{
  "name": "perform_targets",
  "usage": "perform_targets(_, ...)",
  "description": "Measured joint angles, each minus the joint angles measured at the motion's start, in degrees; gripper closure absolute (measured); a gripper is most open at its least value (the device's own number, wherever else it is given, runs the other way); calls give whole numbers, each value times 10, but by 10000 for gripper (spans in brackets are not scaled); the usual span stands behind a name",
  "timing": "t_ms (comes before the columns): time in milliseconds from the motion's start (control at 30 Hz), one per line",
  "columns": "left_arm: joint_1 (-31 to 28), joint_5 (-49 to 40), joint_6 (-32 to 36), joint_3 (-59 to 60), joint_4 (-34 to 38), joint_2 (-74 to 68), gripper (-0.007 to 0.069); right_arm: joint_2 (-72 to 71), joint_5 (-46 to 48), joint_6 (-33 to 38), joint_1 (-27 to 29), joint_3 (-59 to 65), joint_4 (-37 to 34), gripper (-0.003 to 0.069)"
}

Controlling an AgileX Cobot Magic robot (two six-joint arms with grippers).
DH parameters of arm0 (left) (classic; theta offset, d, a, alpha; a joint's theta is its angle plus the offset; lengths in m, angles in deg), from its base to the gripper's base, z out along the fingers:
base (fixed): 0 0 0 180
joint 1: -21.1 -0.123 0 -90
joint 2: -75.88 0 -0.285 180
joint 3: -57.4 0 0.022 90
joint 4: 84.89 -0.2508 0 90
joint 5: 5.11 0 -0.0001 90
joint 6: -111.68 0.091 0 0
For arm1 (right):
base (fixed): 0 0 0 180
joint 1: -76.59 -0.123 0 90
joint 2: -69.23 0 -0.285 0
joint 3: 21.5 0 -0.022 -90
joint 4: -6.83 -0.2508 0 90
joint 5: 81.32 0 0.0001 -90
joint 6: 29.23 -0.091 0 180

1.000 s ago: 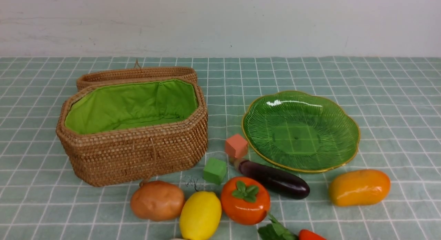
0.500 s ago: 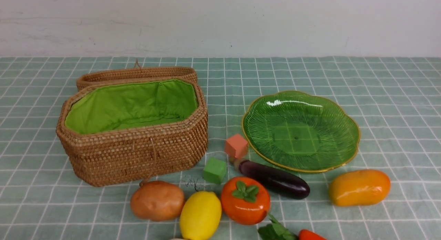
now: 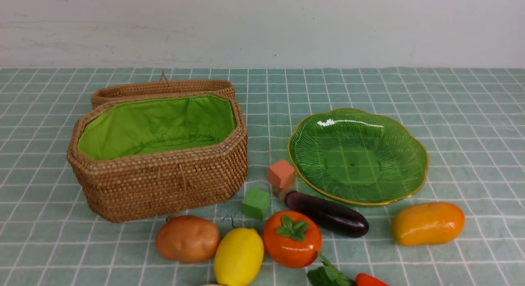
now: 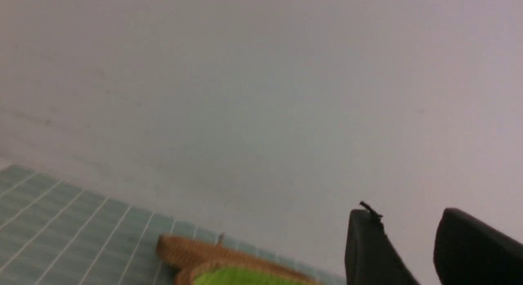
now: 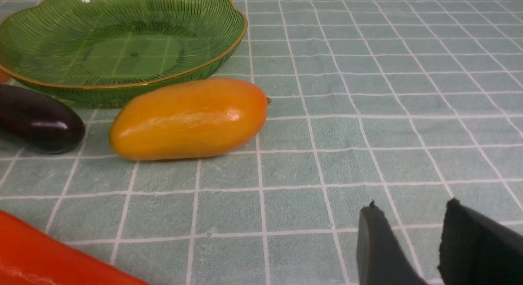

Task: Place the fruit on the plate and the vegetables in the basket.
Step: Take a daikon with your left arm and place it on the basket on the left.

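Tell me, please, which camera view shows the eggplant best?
The front view: the whole eggplant lies there, stem to tip. The right wrist view catches only its rounded end; the left wrist view misses it.

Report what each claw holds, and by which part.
Nothing is held: the left claw and the right claw both stand open, with nothing between their fingers.
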Motion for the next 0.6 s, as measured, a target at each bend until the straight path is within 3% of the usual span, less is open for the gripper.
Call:
perform_targets(167,0,-201,3,-39,-50,-122,386,0,0,0,0,0,0,418)
perform_targets(333,0,-249,-10,-39,-70,-218,386,0,0,0,0,0,0,418)
perform_targets(433,0,-251,-18,-39,-40,-263,386,0,0,0,0,0,0,418)
perform_targets(467,0,-259,-6,-44,3,-296,386,0,0,0,0,0,0,418)
perform_targets(600,22,-299,110,-80,100,-375,386,0,0,0,0,0,0,418)
